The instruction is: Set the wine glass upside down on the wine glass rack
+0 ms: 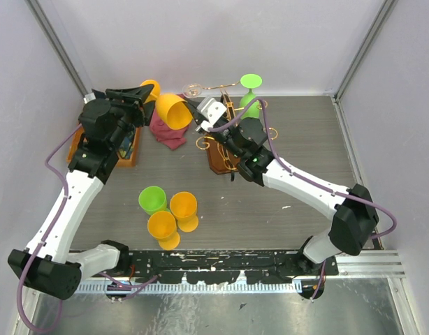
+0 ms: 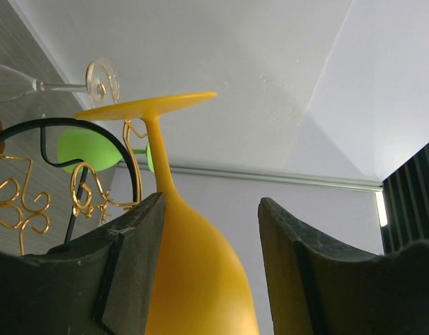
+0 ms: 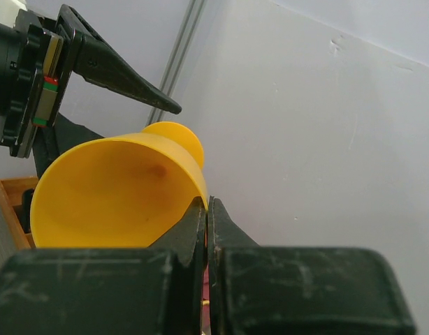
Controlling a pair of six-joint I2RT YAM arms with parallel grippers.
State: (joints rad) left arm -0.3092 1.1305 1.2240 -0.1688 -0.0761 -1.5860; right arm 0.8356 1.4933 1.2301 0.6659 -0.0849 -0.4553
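Note:
The orange wine glass [image 1: 174, 110] lies on its side in the air at the back of the table, foot toward the left. My right gripper [image 1: 198, 115] is shut on its rim [image 3: 200, 183], pinching the wall between both fingers [image 3: 208, 202]. My left gripper [image 1: 149, 96] stands open around the bowl [image 2: 200, 279] just below the stem. Its left finger [image 2: 131, 244] touches the bowl and its right finger [image 2: 298, 258] is still apart. The wine glass rack [image 1: 221, 150], gold wire on a brown base, stands just right of the glass. Its scrolls [image 2: 89, 192] show beyond the left gripper.
A green glass [image 1: 251, 91] and a clear glass [image 1: 193, 89] hang on the rack. A green glass [image 1: 152, 199] and two orange ones [image 1: 183, 204] [image 1: 162, 225] stand at the table's front. A maroon cloth [image 1: 169, 132] lies under the held glass. A wooden tray [image 1: 131, 150] sits at the left.

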